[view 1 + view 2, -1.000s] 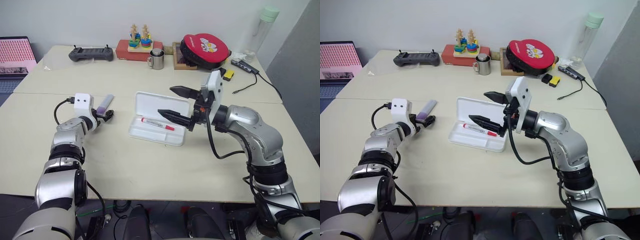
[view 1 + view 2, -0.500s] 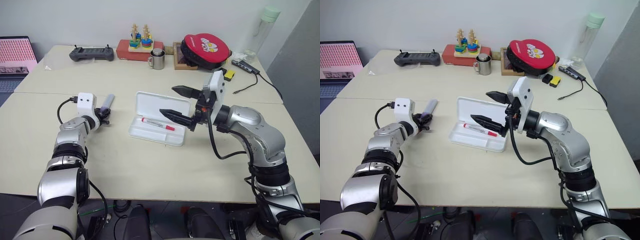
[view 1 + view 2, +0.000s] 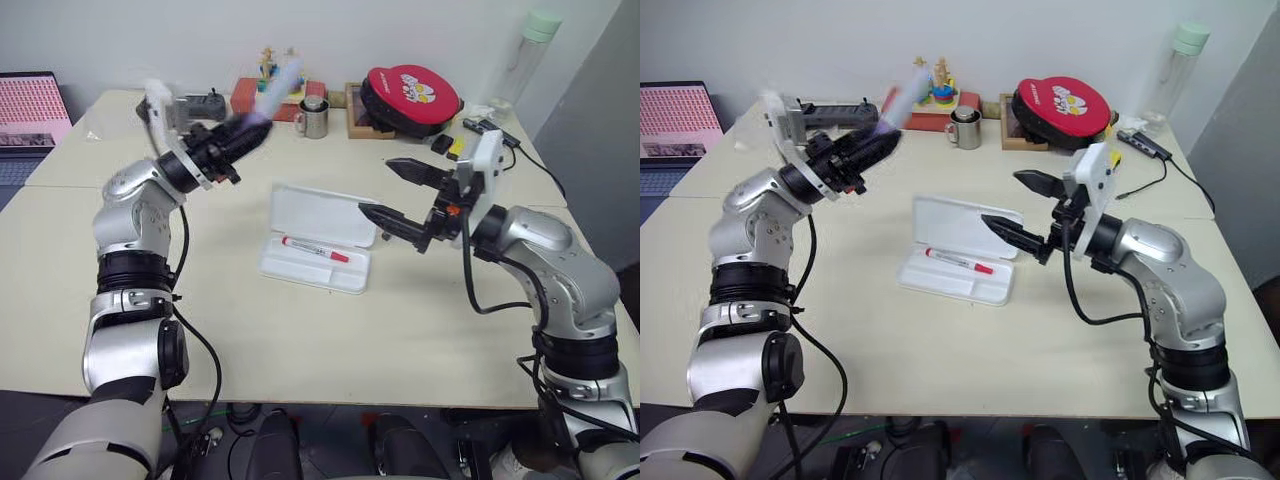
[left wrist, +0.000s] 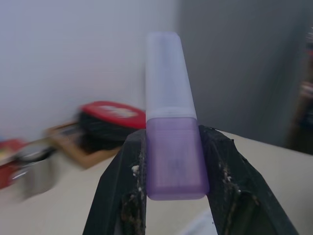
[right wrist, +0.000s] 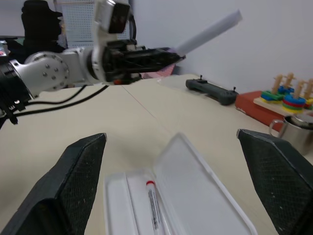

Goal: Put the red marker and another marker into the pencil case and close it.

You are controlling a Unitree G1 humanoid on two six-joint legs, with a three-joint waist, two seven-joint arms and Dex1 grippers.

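Observation:
The pencil case (image 3: pixel 312 274) lies open in the middle of the table, lid (image 3: pixel 322 211) flat behind it. The red marker (image 3: pixel 316 249) lies in its tray, also visible in the right wrist view as the red marker (image 5: pixel 154 206). My left gripper (image 3: pixel 246 134) is raised well above the table, left of and behind the case, and is shut on the other marker (image 4: pixel 171 103), a thick pale purple one. The marker's translucent cap (image 3: pixel 280 82) points up and to the right. My right gripper (image 3: pixel 378 188) hovers open just right of the case, holding nothing.
Along the far edge stand a game controller (image 3: pixel 205 99), a stacking toy on a red box (image 3: pixel 272 96), a steel mug (image 3: pixel 313 118), a round red case (image 3: pixel 410 99) and a bottle (image 3: pixel 530 52). A cable and hub (image 3: pixel 492 134) lie at the back right.
My left gripper closed on the purple marker on the table and lifted it up and to the right. My right gripper drew back to the right, off the case.

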